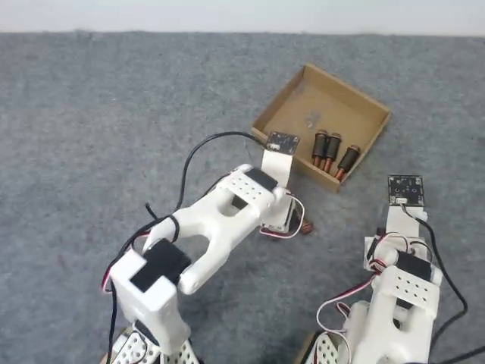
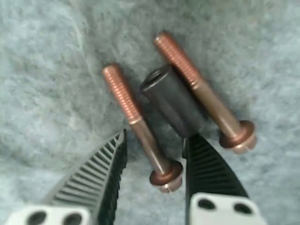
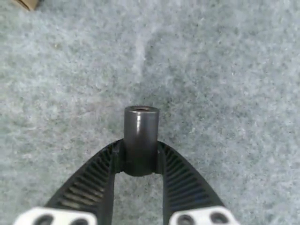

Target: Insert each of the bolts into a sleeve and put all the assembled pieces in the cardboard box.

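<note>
**Left gripper poised over a bolt, right gripper holding a sleeve**

The bolt [image 2: 140, 124] for this step lies flat on the carpet [image 1: 91, 114] just outside the box [image 1: 280, 96], on the side facing the arms. The left gripper [image 2: 154, 143] hangs over it, parted wide enough to straddle the shank close to the head. No contact can be made out yet.

A loose sleeve [image 2: 173, 101] lies just beside this bolt, and a second bolt [image 2: 206, 93] rests against the sleeve's other side. One finger [image 2: 206, 168] stands right at the loose sleeve's end, so closing could well catch or push that sleeve. A cleaner grasp would probably come from centring on the shank first. Gripping near the head would also leave the threaded end free to enter a bore.

Farther from the box, the right gripper [image 3: 139, 154] is clamped on another sleeve [image 3: 140, 133], with its open bore pointing away from the fingers. For the insertion, bolt and bore would need to be brought into line.

Three assembled pieces [image 1: 333, 155] lie inside the box along its near wall.
</note>
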Controlling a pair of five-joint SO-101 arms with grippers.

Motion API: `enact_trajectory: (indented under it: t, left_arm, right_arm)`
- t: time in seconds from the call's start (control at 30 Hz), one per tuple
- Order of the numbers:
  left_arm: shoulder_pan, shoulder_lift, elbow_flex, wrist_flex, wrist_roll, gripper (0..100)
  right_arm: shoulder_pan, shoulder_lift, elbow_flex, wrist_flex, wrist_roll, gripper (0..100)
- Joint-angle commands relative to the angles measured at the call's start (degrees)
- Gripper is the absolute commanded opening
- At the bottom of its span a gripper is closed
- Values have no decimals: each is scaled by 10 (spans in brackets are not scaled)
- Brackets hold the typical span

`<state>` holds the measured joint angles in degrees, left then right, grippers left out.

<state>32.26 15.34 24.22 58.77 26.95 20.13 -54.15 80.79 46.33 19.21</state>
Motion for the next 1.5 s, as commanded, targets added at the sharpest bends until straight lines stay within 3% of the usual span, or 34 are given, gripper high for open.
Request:
enact_trajectory:
  t: [0.0,0.13,0.33,0.63,0.7,0.83,0.97,1.2,1.37,1.47]
  left_arm:
    - [1,26,-49,42,4,184]
    - [0,48,-73,89,-27,157]
    - [-17,34,-83,127,-309,7]
    - [-51,-76,-73,239,-651,13]
    - [-51,-109,-50,236,-685,17]
    - [-67,-146,-19,208,-673,102]
    - [-98,-156,2,165,-598,189]
    - [-103,-158,6,160,-513,131]
    - [-56,-159,2,190,-433,8]
    - [-32,-176,14,215,-411,11]
  right_arm:
    - [-5,-18,-3,-11,8,6]
    - [-5,-18,-3,-11,8,6]
    - [-5,-18,-3,-11,8,6]
    - [-5,-18,-3,-11,8,6]
    - [-5,-18,-3,-11,8,6]
    - [-5,-18,-3,-11,8,6]
    - [-5,-18,-3,-11,8,6]
    - [-5,-18,-3,-11,8,6]
    - [-5,-18,-3,-11,8,6]
    - [-5,-18,-3,-11,8,6]
